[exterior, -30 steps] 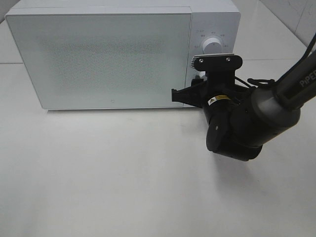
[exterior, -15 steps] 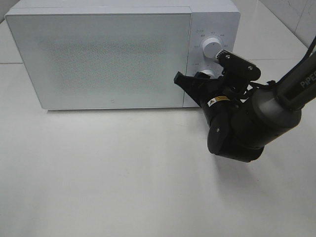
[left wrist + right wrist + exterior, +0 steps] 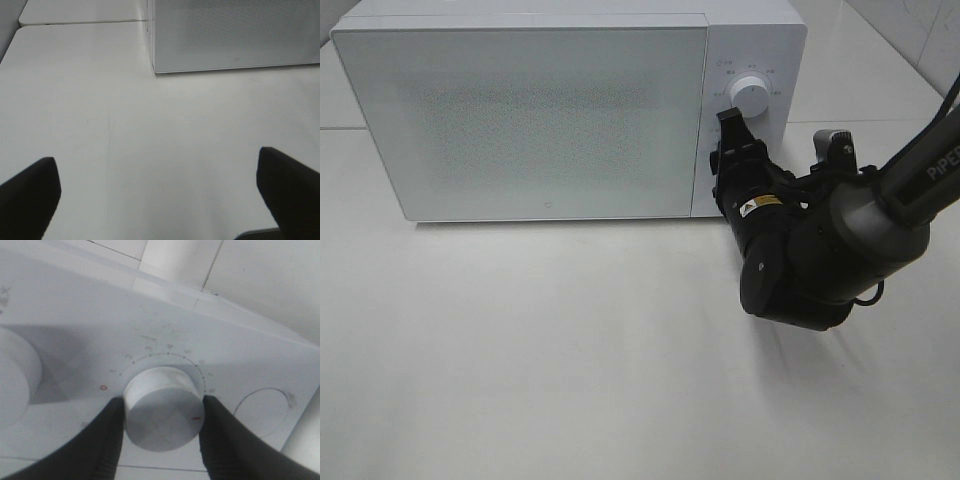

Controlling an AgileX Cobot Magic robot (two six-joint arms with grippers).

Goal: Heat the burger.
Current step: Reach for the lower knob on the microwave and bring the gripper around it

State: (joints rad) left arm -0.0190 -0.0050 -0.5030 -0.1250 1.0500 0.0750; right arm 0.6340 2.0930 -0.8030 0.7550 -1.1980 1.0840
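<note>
Microwave [image 3: 520, 110]: right gripper [image 3: 162, 407] on numbered dial [image 3: 159, 416]
Fingers [image 3: 107, 440] clamp the numbered dial; left gripper [image 3: 156, 165] released, spread wide, in front of the microwave.

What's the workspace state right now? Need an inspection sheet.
Surface: plain white tabletop, a few faint scuffs in the left wrist view.
Job's things: burger not seen in any view; the boxy white microwave has its frosted door shut.
Clutter: nothing seen.
Grippers: right gripper shut on the lower white round dial, one finger on each side; upper white round dial untouched. Left gripper open over bare table, holding nothing.
Cables: thin black cable looped along the right arm's wrist.
Surroundings: pale tiled wall behind the microwave.
</note>
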